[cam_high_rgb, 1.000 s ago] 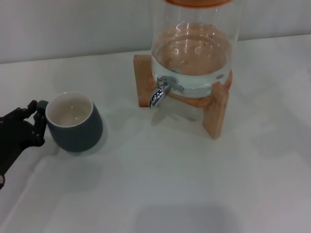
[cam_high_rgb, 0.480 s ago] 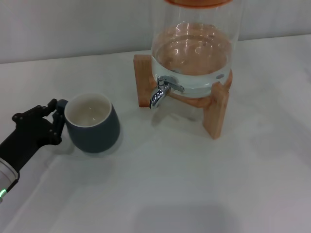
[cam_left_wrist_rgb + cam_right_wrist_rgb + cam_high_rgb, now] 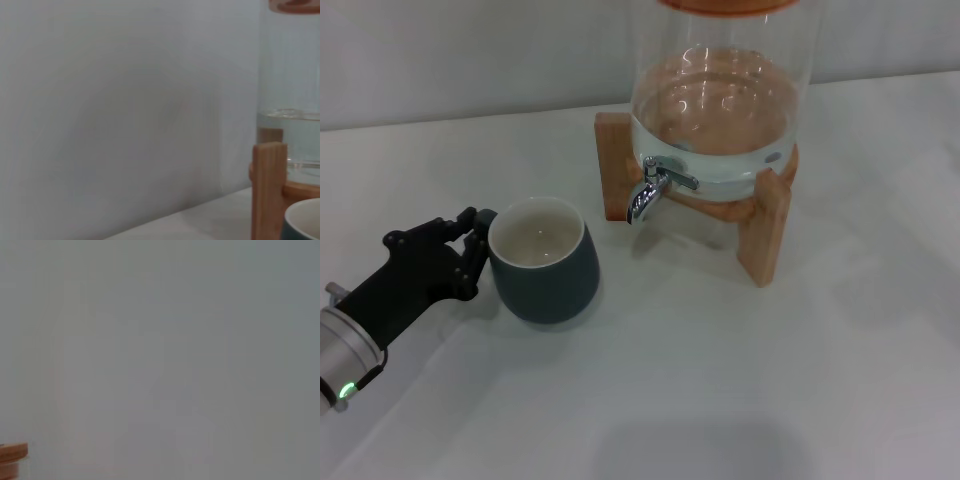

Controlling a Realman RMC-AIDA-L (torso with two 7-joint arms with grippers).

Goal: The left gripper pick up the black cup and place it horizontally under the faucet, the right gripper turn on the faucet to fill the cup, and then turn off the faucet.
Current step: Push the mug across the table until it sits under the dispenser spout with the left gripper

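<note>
Left gripper (image 3: 478, 243) clamped on the small handle of the black cup (image 3: 546, 262), fingers closed around it at the cup's left side. Cup upright on the white table (image 3: 720, 380), cream inside showing, sitting left of and nearer than the faucet (image 3: 650, 190), not yet beneath it. Glass dispenser (image 3: 720, 100) on wooden stand (image 3: 765, 235) holds water. Right gripper out of sight.
</note>
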